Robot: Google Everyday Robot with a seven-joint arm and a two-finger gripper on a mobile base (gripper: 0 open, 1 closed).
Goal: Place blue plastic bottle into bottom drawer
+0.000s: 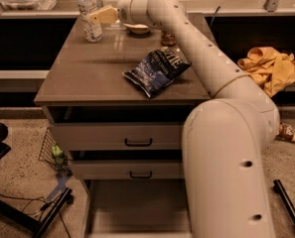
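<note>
The blue plastic bottle (pixel 89 15), clear with a white cap and pale label, stands upright at the back left corner of the cabinet top (pixel 92 78). My gripper (pixel 96 18) reaches from the right at label height, with its tip overlapping the bottle's middle. The bottom drawer (pixel 137 209) is pulled out below the cabinet, and its pale floor shows with nothing in it. My arm hides its right part.
A blue chip bag (pixel 157 69) lies mid-top. A white bowl (pixel 137 29) and a brown can (pixel 168 37) sit at the back, partly behind my arm. Two upper drawers (pixel 132 135) with black handles are shut. Yellow cloth (pixel 271 66) lies right, a wire basket (pixel 52 150) left.
</note>
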